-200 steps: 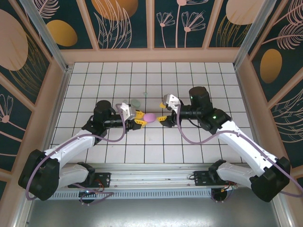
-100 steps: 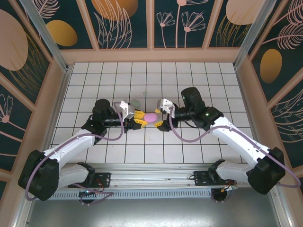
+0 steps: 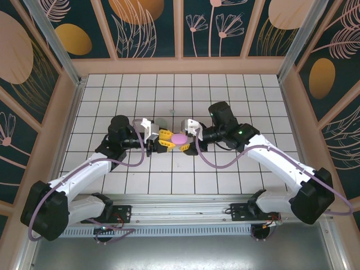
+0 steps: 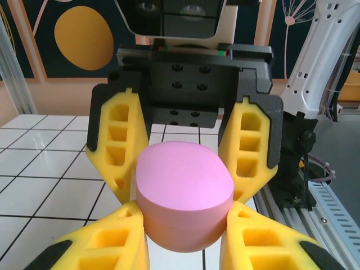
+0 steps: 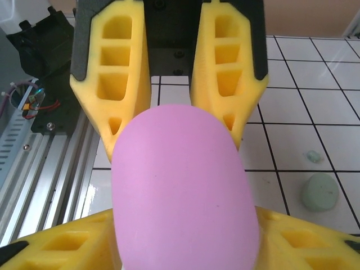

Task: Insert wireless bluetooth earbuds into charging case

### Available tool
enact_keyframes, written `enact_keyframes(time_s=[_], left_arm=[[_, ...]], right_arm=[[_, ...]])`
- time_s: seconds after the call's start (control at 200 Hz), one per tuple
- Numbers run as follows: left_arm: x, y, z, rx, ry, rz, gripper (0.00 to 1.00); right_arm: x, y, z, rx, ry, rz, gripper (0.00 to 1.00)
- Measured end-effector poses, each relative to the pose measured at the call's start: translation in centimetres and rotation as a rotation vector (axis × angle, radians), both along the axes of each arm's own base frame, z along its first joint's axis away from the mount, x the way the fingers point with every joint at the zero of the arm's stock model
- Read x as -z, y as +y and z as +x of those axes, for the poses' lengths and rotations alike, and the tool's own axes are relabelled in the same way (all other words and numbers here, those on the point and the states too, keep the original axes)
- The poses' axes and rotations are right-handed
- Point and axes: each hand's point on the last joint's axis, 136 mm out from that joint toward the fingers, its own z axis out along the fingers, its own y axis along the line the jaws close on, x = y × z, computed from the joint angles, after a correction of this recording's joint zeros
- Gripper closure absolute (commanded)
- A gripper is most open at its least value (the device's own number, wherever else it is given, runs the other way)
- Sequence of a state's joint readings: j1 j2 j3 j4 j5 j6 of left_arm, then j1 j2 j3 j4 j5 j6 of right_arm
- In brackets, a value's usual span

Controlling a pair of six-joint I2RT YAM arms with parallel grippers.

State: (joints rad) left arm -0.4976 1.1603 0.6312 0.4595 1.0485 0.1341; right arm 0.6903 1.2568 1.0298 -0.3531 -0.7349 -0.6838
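Clamped tight in the left gripper: the pink charging case, held up over the middle of the tiled table. Flanked from the opposite side by the right gripper, jaws about case-wide; cannot tell if gripping. Farther toward the table's back edge, on the tiles: one mint earbud, near a mint oval case, not touching.

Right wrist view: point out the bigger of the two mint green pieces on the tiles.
The rounded mint lump nearer the camera, right of the pink case. The other mint piece, just beyond it, is far smaller.
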Motion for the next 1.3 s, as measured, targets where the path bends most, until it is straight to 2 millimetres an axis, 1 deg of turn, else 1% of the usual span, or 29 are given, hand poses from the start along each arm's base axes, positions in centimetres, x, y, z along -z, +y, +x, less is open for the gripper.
enact_keyframes(time_s=[0.125, 0.225, 0.325, 0.47, 0.555, 0.771, 0.936, 1.071, 1.301], left_arm=[[0.1, 0.0, 0.0, 0.004, -0.008, 0.006, 0.82], [0.1, 0.0, 0.0, 0.005, -0.013, 0.007, 0.78], [0.1, 0.0, 0.0, 0.003, -0.017, 0.008, 0.71], [0.1, 0.0, 0.0, 0.002, -0.026, 0.007, 0.54], [0.0, 0.0, 0.2, -0.008, -0.035, 0.006, 0.49], [0.5, 0.1, 0.5, -0.038, -0.041, -0.001, 0.47], [0.3, 0.1, 0.6, -0.045, -0.054, -0.009, 0.47], [0.1, 0.1, 0.6, -0.045, -0.049, -0.017, 0.42], [-0.2, 0.0, 0.8, -0.045, -0.022, -0.036, 0.41]], right_arm=[[0.4, 0.0, 0.0, 0.001, 0.015, -0.011, 0.65], [0.5, 0.0, 0.0, 0.004, 0.023, -0.015, 0.71], [0.5, 0.0, 0.0, 0.006, 0.029, -0.014, 0.75], [0.4, 0.1, -0.1, 0.006, 0.058, -0.005, 0.78], [0.2, 0.4, -0.1, 0.002, 0.082, 0.009, 0.79], [-0.6, 0.9, -0.2, -0.013, 0.108, 0.044, 0.80], [-0.7, 1.0, -0.1, -0.014, 0.108, 0.045, 0.80], [-0.6, 1.0, 0.0, -0.007, 0.106, 0.041, 0.81], [-0.5, 0.9, 0.5, 0.016, 0.090, 0.032, 0.81]])
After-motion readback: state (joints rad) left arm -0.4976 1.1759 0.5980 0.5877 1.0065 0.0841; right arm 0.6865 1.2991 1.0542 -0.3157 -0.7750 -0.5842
